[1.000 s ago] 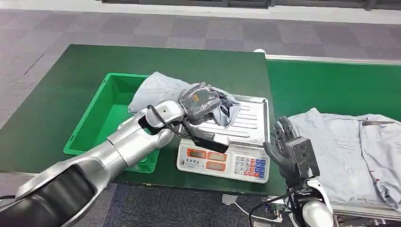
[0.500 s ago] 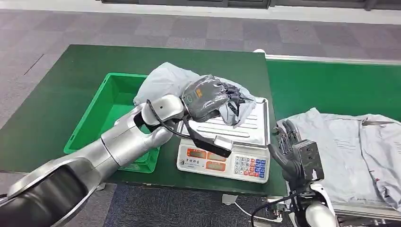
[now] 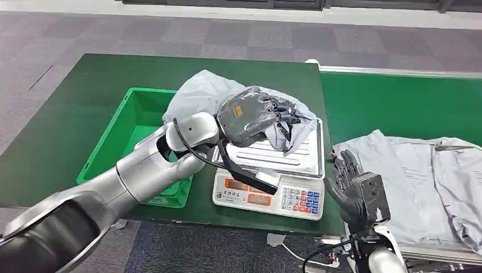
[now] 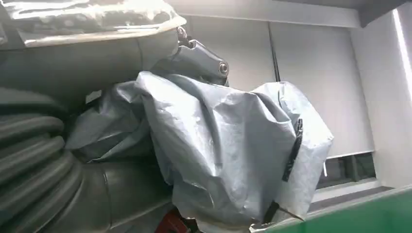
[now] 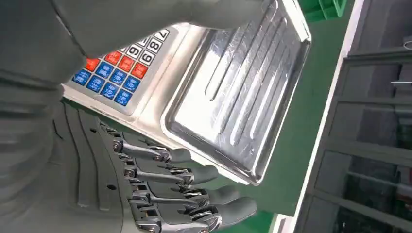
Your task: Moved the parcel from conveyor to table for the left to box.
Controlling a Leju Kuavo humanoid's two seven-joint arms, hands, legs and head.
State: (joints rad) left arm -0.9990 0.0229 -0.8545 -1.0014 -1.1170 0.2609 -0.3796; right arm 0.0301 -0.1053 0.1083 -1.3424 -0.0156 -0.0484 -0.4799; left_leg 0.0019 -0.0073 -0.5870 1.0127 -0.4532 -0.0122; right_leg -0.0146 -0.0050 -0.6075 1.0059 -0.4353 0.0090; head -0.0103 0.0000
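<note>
My left hand [image 3: 250,115] has lifted the crumpled grey plastic mailer parcel [image 3: 227,102] higher and carried it a bit further back and right over the steel weighing pan of the scale [image 3: 310,162]; fingers now sit above the pan's far edge. Less of the ribbed pan is exposed. My left forearm has swung up with it. My right hand [image 3: 352,187] has dropped slightly lower and nearer me beside the scale's keypad.
</note>
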